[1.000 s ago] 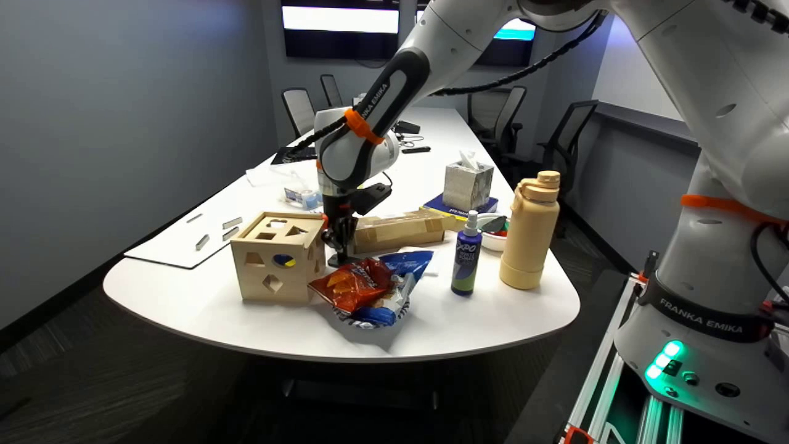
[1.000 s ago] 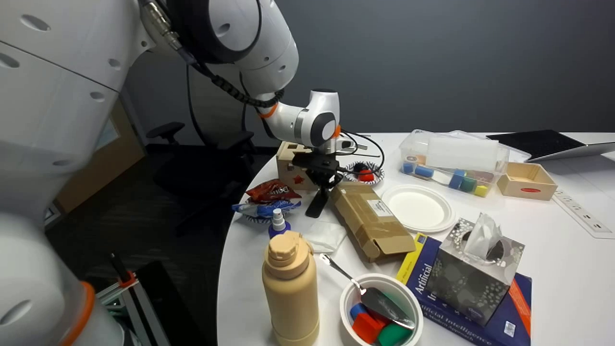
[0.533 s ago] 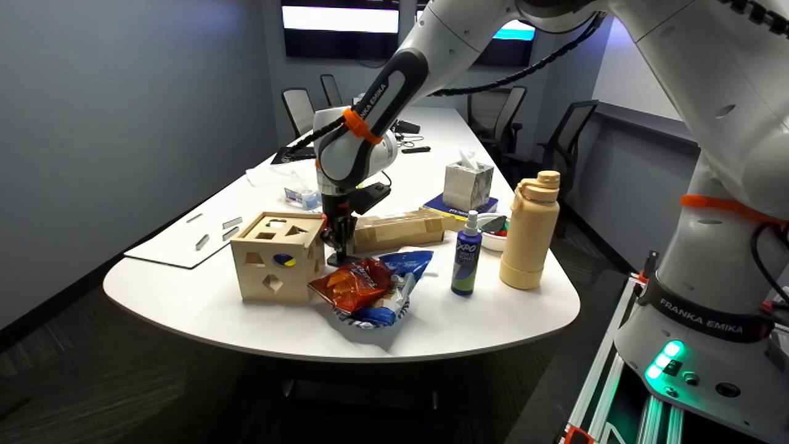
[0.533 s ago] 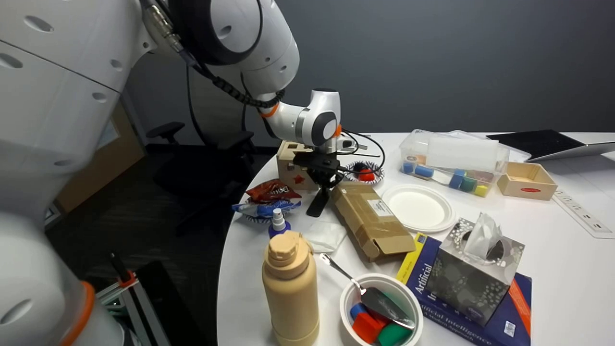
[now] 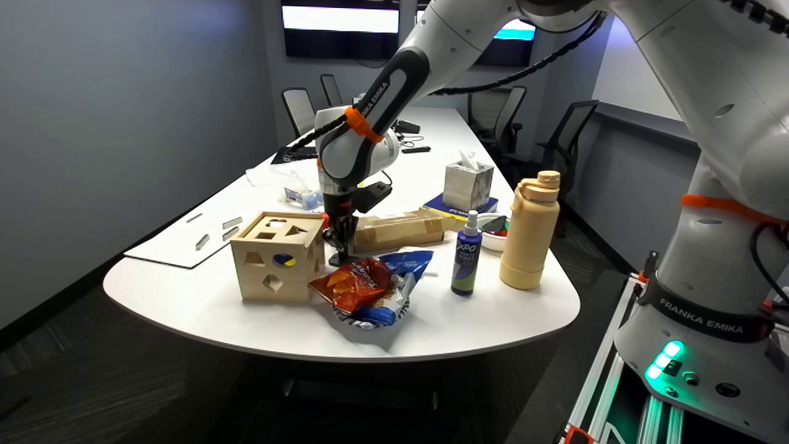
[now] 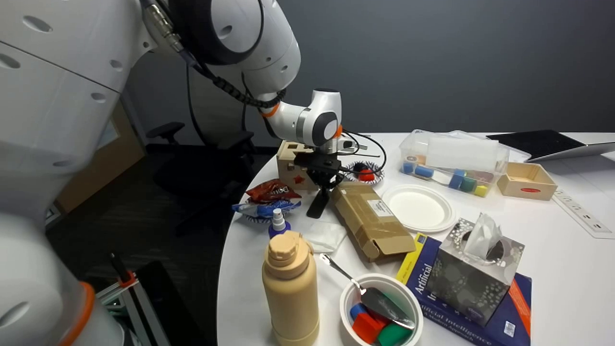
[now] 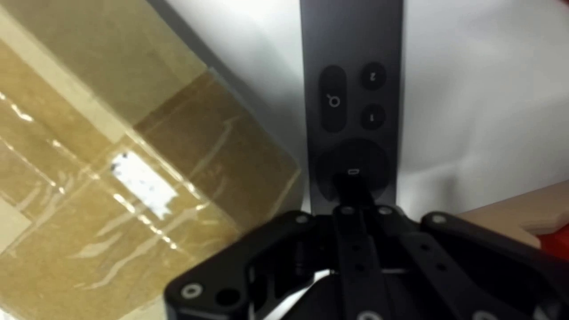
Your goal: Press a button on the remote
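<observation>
The remote is a long black bar lying flat on the table. Its upper part with several buttons shows in the wrist view [image 7: 351, 40], and its near end shows in an exterior view [image 6: 317, 205]. Its big round button [image 7: 353, 155] lies under the tips of my gripper [image 7: 355, 193]. The gripper is shut with nothing between its fingers and points down at the remote. In both exterior views the gripper [image 5: 339, 245] [image 6: 324, 182] stands low over the remote. I cannot tell whether the tips touch the button. The remote's lower part is hidden by the gripper.
A brown cardboard box [image 6: 370, 216] lies close beside the remote. A wooden shape-sorter cube [image 5: 277, 265] and chip bags [image 5: 357, 283] crowd the other side. A spray bottle [image 5: 466, 259], a tan bottle [image 6: 290, 288] and a white bowl [image 6: 418, 307] stand nearer the arm's base.
The arm and gripper have shifted only very slightly over the remote. Nothing else has visibly moved.
</observation>
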### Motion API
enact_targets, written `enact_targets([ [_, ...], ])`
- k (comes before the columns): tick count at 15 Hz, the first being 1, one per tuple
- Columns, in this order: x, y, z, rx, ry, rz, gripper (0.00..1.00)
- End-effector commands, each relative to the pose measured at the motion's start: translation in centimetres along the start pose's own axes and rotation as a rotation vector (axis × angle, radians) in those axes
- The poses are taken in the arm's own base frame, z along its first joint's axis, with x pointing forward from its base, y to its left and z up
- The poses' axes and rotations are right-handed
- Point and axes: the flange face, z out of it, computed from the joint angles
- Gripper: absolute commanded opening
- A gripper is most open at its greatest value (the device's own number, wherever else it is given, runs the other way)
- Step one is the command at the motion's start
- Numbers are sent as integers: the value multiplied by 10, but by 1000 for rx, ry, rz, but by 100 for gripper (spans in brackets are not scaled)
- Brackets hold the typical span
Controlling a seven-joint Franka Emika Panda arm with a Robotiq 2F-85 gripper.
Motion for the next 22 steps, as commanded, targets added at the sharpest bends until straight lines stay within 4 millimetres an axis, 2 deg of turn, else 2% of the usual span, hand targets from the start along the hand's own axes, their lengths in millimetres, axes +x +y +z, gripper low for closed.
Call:
enact_targets([
  [1, -17, 3, -5, 21, -10, -28, 0],
  [8, -36, -1, -23, 9, 42, -71, 0],
  [12, -50, -7, -43, -1, 35, -86, 0],
  [13, -53, -8, -49, -9, 31, -90, 26],
  [14, -56, -9, -55, -16, 29, -92, 27],
  [22, -73, -21, -109, -48, 24, -92, 87],
])
